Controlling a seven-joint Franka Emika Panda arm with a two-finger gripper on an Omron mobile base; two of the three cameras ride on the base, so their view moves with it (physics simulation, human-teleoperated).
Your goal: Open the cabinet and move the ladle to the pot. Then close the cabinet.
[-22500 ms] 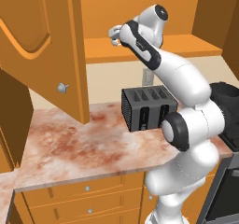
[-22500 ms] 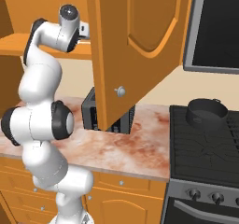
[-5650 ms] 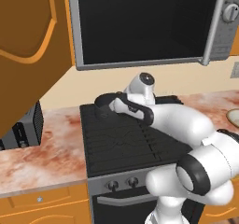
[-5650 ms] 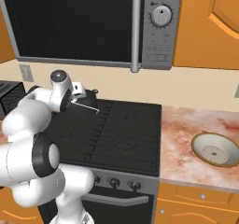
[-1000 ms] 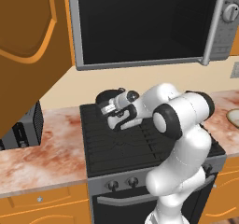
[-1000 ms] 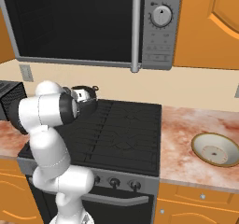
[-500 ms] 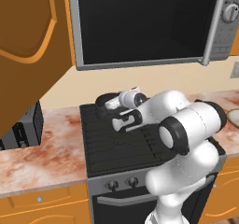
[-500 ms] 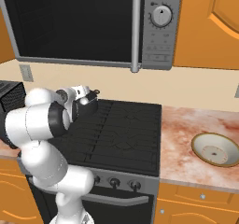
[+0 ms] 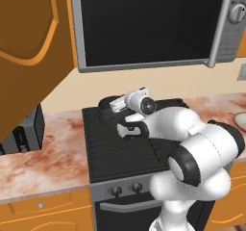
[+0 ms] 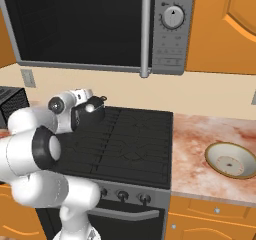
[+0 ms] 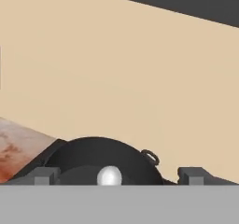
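Stove (image 9: 120, 148) top under microwave (image 9: 149, 25): ladle (image 11: 108, 176) bowl sits inside pot (image 11: 100, 160) at back-left burner. Gripper (image 11: 116, 175) spread wide, nothing pinched, just above pot. Lift straight up w/o snagging rim, then swing to cabinet (image 9: 29, 52) door & push shut.

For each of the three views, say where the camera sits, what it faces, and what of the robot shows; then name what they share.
Left base view: behind-left, facing stove and microwave; white arm at right.
Right base view: behind-right, same stove, bowl on counter; arm at left.
Hand view: on the hand, facing the beige wall; open jaws' tips low over the pot.
Shared: the pot.
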